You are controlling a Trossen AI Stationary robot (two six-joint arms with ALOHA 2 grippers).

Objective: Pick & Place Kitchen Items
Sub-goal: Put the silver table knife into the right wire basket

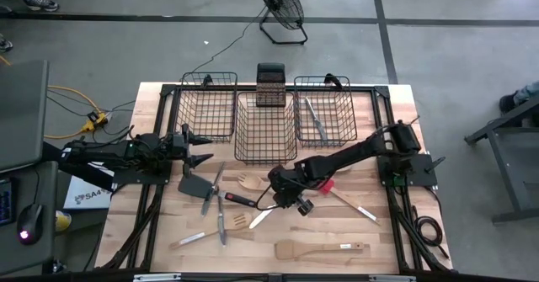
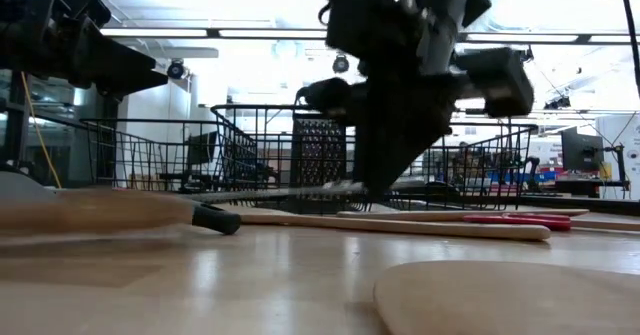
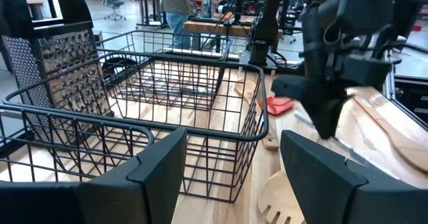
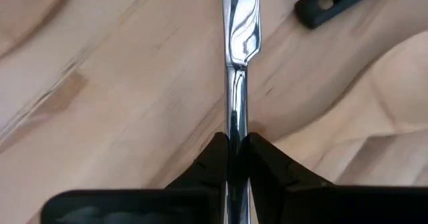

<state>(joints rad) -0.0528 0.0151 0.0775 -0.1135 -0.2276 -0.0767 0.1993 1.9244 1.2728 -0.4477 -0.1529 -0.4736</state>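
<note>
My right gripper (image 1: 285, 201) (image 4: 234, 141) hangs over the table's middle, shut on a silver metal knife (image 1: 261, 218) (image 2: 280, 191). The knife's blade (image 4: 242, 23) points away from the fingers, over the wood. Other kitchen items lie flat on the table: a wooden fork (image 1: 248, 181), a black spatula (image 1: 195, 185), silver cutlery (image 1: 221, 223), a wooden spatula (image 1: 320, 249) and a red spatula (image 1: 337, 183). My left gripper (image 1: 200, 147) (image 3: 231, 150) waits open at the table's left side, level, holding nothing. My right gripper pinches the knife's slim handle (image 4: 235, 120) between its two fingers, which slant down from the table's right. The handle runs out lengthwise from between the fingers. In the low view the knife lies almost level, just above the table.
Three black wire baskets stand along the far edge: left (image 1: 207, 105), middle (image 1: 265, 126) and right (image 1: 324, 109), the right one with a silver utensil (image 1: 316, 120) inside. A black grater (image 1: 269, 84) stands behind the middle basket. A wooden spoon (image 1: 358, 208) lies right of my right gripper.
</note>
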